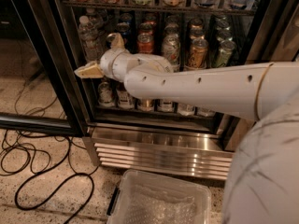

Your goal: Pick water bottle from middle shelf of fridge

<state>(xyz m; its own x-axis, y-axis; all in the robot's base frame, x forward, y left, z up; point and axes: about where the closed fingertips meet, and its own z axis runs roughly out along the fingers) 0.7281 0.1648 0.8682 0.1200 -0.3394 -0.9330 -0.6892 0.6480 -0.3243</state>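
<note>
The fridge [70,101] stands with its left side open. The water bottle [88,34], clear with a white cap, stands at the far left of the middle shelf [184,68], beside rows of soda cans [170,48]. My gripper [100,55] is at the shelf's left front, just below and right of the bottle. It is open and empty. One finger [88,71] points left under the bottle and the other [116,40] points up beside it. My white arm crosses the front of the fridge from the right and hides the shelf's front edge.
The open glass door [32,120] stands at the left. Small bottles [117,94] line the lower rack behind my arm. The steel base grille [163,155] is below. A clear plastic bin [159,202] sits on the floor in front, and black cables [46,171] loop at the left.
</note>
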